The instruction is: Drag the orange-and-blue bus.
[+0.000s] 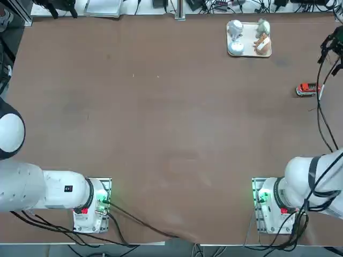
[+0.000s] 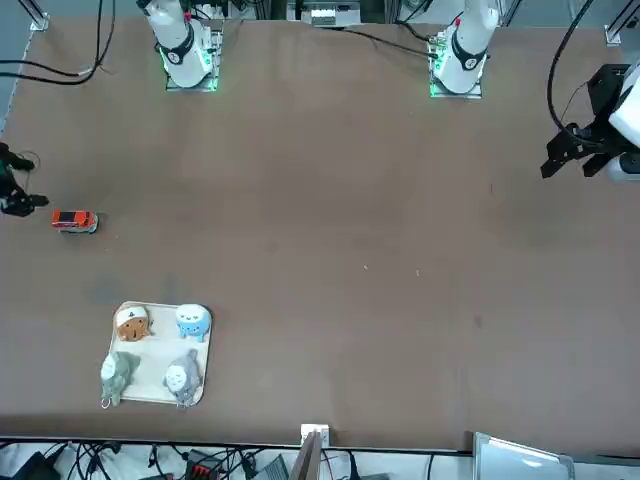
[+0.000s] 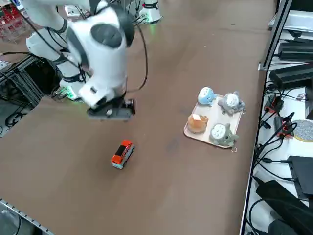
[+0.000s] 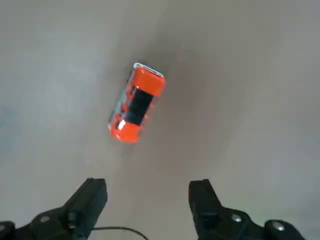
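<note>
The right pincer (image 4: 145, 200) hangs above the worktop (image 1: 161, 134) with its two fingers spread wide and nothing between them, and the bus (image 4: 136, 102) sits just ahead of the fingertips, out in the open. No contact: in the side view the bus (image 3: 122, 154) stands on its wheels on bare worktop, with the pincer (image 3: 111, 112) up in the air nearby and a clear gap of brown surface between them. From overhead the bus (image 1: 307, 89) is far out by the worktop's right edge, well apart from the tray (image 1: 270, 52) of figurines, so nothing crowds it. The relation that matters is the angle: seen from the wrist, the bus's long axis runs on a slant, not square to the line between the two fingers, one end pointing away and slightly to one side. As I read it, the open fingers stand wider than the bus is across, so a straddle over its short side looks possible, but the wrist probably needs a small turn first so the fingers come down on the two long flanks. Then it's forward over the roof and down. The right arm is the near one by a long way; the bus lies on its side of the worktop.
</note>
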`<move>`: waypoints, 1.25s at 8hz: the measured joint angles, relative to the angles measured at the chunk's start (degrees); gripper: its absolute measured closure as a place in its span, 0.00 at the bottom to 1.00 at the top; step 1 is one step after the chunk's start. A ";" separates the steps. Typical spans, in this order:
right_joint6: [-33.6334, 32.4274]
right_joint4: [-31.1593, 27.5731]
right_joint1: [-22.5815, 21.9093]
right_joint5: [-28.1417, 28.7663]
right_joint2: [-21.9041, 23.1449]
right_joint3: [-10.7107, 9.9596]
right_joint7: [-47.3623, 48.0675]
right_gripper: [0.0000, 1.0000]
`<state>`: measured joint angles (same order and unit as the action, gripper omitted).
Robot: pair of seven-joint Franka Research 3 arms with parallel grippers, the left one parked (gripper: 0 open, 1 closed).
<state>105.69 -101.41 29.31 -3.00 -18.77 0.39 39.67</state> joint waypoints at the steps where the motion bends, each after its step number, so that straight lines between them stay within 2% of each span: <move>1: 6.02 -3.04 2.44 3.78 -0.60 -0.02 0.06 0.00; 3: 18.57 -9.57 4.35 7.31 -1.78 0.00 2.40 0.00; 5: 30.82 -15.71 4.23 7.38 -3.41 0.48 4.92 0.00; 6: 34.46 -17.45 4.23 7.38 -4.23 0.55 5.26 0.01; 10: 37.90 -18.12 4.26 7.40 -5.70 0.55 5.46 0.04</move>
<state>143.60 -119.53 33.58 4.40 -24.47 0.94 45.12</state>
